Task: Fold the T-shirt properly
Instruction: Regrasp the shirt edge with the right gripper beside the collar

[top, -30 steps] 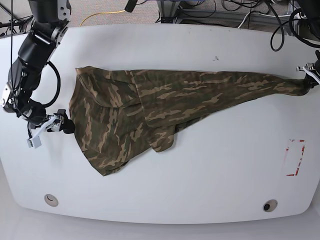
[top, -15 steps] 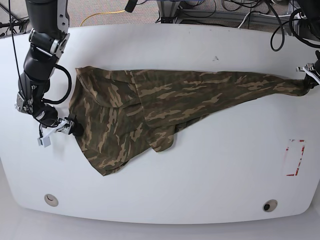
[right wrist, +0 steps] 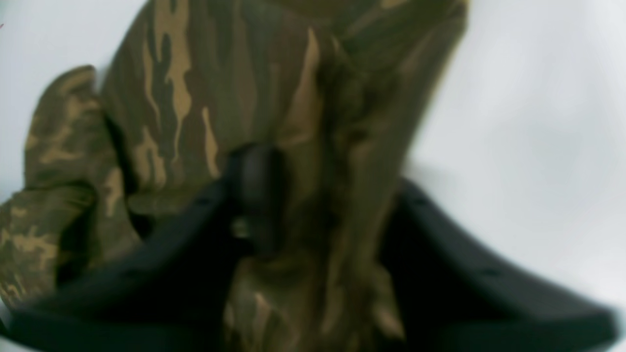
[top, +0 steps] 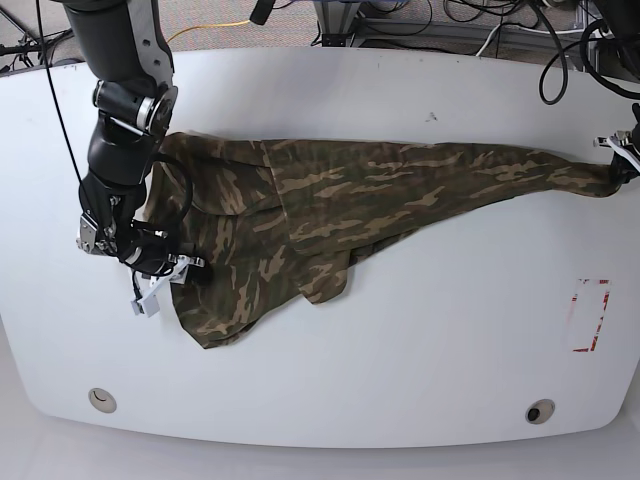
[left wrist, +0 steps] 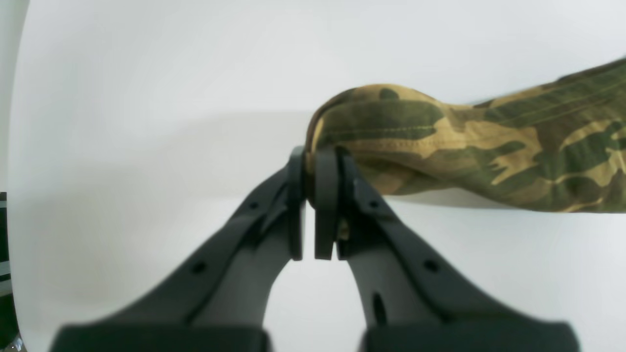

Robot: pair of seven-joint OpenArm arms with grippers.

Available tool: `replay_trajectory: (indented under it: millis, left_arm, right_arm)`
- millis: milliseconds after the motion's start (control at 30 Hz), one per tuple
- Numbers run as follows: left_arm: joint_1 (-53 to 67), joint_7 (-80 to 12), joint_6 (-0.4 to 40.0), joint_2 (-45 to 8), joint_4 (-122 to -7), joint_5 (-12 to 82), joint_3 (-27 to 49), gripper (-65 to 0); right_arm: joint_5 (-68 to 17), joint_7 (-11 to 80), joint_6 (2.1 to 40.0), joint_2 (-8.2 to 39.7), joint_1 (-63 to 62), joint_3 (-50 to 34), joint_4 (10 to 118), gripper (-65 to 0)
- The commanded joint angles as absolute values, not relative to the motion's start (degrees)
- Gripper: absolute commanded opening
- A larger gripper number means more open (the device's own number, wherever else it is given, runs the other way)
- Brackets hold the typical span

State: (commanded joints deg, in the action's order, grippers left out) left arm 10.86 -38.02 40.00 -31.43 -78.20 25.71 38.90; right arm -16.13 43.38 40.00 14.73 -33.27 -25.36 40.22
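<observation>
The camouflage T-shirt (top: pixel 350 195) lies stretched in a long band across the white table (top: pixel 420 340), with a wider bunched mass at the left. At the far right my left gripper (top: pixel 625 160) pinches the shirt's narrow end. In the left wrist view this gripper (left wrist: pixel 309 164) is shut on the rolled tip of the T-shirt (left wrist: pixel 464 142). My right gripper (top: pixel 188 272) sits over the shirt's left edge. In the blurred right wrist view its fingers stand apart, with T-shirt (right wrist: pixel 195 98) fabric running between them at the right gripper (right wrist: pixel 332 195).
A red and white marking (top: pixel 590 315) lies on the table near the right edge. Two round holes (top: pixel 101 400) (top: pixel 540 411) sit near the front edge. Cables (top: pixel 500 30) and equipment lie beyond the far edge.
My right arm has swung in from the table's left and its gripper now reaches over the shirt's left edge. The left gripper has stayed clamped on the right end, which has shifted slightly right.
</observation>
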Motion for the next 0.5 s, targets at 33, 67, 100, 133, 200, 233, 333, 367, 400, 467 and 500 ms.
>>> replay_trajectory:
  millis: [33,67,100,133,200,233,333,367,400,467,500]
  left_arm:
    - [10.77,-38.02,40.0,-31.52,-78.2,25.71,38.81,-64.3]
    - [10.77,-38.02,40.0,-31.52,-78.2,25.71,38.81,-64.3]
    - [10.59,-37.85,40.0,-31.52,-78.29,25.71,38.73,-64.3]
    - [9.71,-37.85,40.0,-31.52,-78.29,25.71,38.64,-64.3]
    - [7.08,-38.02,40.0,-31.52,-78.29,25.63,38.73,-64.3]
    - [6.37,-38.02,40.0,-31.52,-78.29,25.19,38.73,-64.3]
    - [3.3,-37.93,40.0,-31.52,-78.29,22.81,38.64,-64.3]
    - [1.71,-38.02,40.0,-31.52,-78.29,22.02,38.64,-64.2]
    - [0.57,-38.02,40.0,-31.52,-78.29,21.32,38.64,-64.2]
    - [-2.07,-38.02,40.0,-31.52,-78.37,20.26,38.64,-64.2]
    - [-3.3,-38.02,40.0,-31.6,-78.99,19.91,38.64,-64.2]
  right_arm:
    - [-16.13,43.74,40.0,14.9,-33.45,-25.27,40.22,-65.0]
    - [-16.22,43.74,40.0,14.99,-33.89,-25.27,40.31,-65.0]
    - [-16.22,44.62,40.0,15.16,-34.68,-25.27,40.31,-65.0]
    - [-16.22,45.85,40.0,15.78,-35.3,-25.27,40.4,-65.0]
    - [-16.48,48.66,40.0,17.89,-36.7,-25.36,43.03,-65.0]
    - [-16.48,49.63,40.0,17.98,-37.05,-25.36,44.62,-65.0]
    - [-16.31,52.97,40.0,18.15,-38.9,-25.27,50.59,-65.0]
    - [-16.22,54.46,40.0,18.15,-39.78,-25.27,52.35,-65.0]
    - [-16.22,55.52,40.0,18.15,-40.66,-25.19,53.49,-65.0]
    - [-16.22,58.24,40.0,18.24,-43.38,-25.19,55.87,-65.0]
    - [-16.22,59.74,40.0,18.24,-44.53,-25.19,56.84,-65.0]
